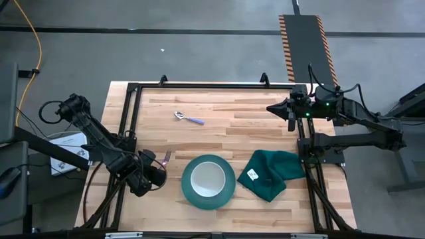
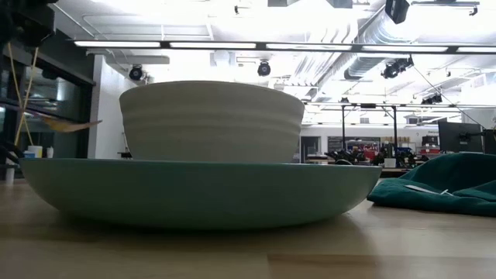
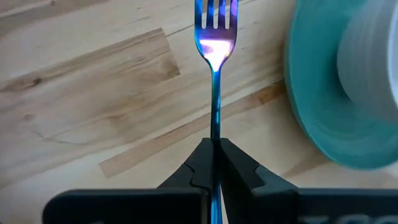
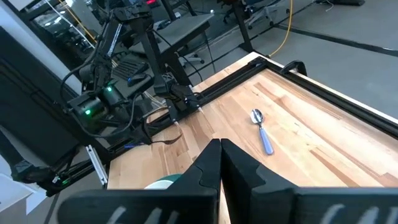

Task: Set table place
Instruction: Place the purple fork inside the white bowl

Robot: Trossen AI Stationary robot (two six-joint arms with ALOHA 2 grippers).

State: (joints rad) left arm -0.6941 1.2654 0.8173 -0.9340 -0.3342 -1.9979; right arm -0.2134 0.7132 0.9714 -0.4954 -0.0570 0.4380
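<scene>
1. The left gripper (image 1: 159, 171) is clenching the handle of the fork (image 3: 216, 43) between its fingers (image 3: 239, 167), holding it just left of the teal plate (image 1: 226, 194) near the front of the table (image 1: 265, 133).
2. In the left wrist view the fork is pointing straight out from the closed fingers, tines forward, above the pale planks and beside the plate's rim.
3. The white bowl (image 1: 208, 178) is sitting inside the plate; the low view is showing it upright on the plate's middle.
4. The spoon (image 1: 188, 118) is lying flat on the table toward the far edge, well apart from the plate, its blue-purple handle pointing right.
5. A dark green cloth (image 1: 272, 172) is lying crumpled just right of the plate, with a small white tag on it.
6. The right gripper (image 1: 291, 121) is waiting at the table's far right, fingers pressed together and grasping nothing.
</scene>
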